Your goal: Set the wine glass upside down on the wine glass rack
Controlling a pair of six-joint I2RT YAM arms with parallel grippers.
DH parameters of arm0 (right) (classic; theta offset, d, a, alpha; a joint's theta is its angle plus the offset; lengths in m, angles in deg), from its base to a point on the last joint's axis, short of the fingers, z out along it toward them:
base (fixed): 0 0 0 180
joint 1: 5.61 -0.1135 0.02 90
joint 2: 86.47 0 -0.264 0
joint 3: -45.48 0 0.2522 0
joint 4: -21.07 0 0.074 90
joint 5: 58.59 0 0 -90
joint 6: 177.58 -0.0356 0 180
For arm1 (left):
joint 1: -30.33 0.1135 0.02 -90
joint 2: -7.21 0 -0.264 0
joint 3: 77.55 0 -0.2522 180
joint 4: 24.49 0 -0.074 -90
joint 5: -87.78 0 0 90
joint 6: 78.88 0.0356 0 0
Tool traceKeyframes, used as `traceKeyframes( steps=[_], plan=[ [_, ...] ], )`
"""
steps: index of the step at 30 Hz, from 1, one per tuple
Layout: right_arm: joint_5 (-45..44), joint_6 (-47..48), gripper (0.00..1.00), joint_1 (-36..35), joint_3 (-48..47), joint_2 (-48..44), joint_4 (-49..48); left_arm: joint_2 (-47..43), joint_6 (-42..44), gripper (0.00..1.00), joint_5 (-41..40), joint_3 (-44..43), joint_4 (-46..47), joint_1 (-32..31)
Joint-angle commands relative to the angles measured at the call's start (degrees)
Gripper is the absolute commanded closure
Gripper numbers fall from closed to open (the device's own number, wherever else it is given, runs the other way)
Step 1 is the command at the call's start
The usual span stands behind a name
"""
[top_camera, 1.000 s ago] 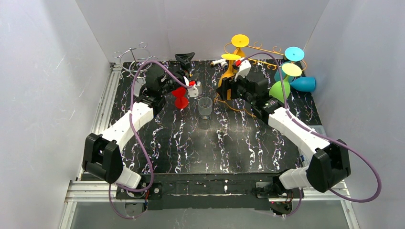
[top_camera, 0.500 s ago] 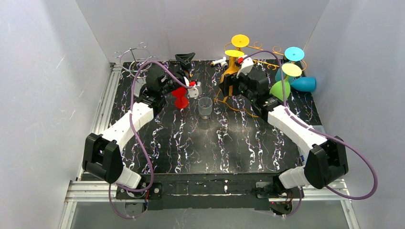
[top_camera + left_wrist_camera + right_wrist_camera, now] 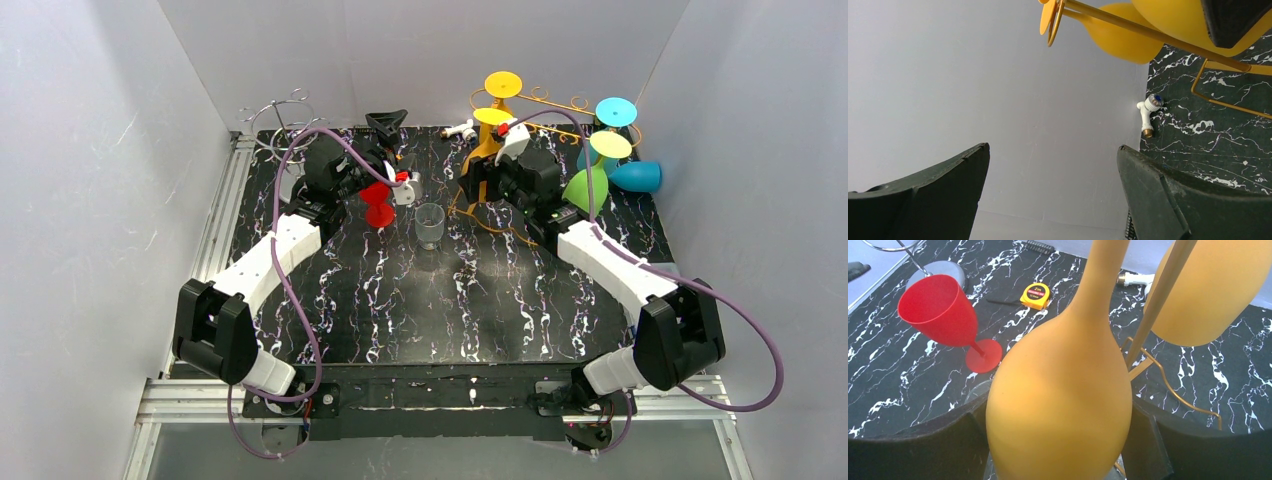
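The right fingers (image 3: 923,450) gripped the bowl of the yellow wine glass (image 3: 1058,390), which hung upside down beside the gold rack (image 3: 1157,305) at one o'clock on the table (image 3: 400,300). The left fingers (image 3: 923,200) gaped, holding nothing.

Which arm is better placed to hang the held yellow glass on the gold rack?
Right. The right gripper holds the yellow wine glass, inverted, beside the gold rack; the left gripper is open, empty, near the red glass.

Grey walls (image 3: 420,50); black marbled tabletop (image 3: 400,300)
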Motion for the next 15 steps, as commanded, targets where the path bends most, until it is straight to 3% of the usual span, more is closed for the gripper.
traceKeyframes(
  steps=[1, 15],
  plan=[
    [-0.25, -0.47, 0.50, 0.48, 1.34, 0.89, -4.23, -3.20, 0.56, 0.02, 1.25, 0.85, 0.68, 0.26],
    [2.84, -1.00, 0.51, 0.47, 1.25, 0.20, -4.96, -3.23, 0.92, 0.02, 1.75, 1.40, 0.70, 0.28]
  ],
)
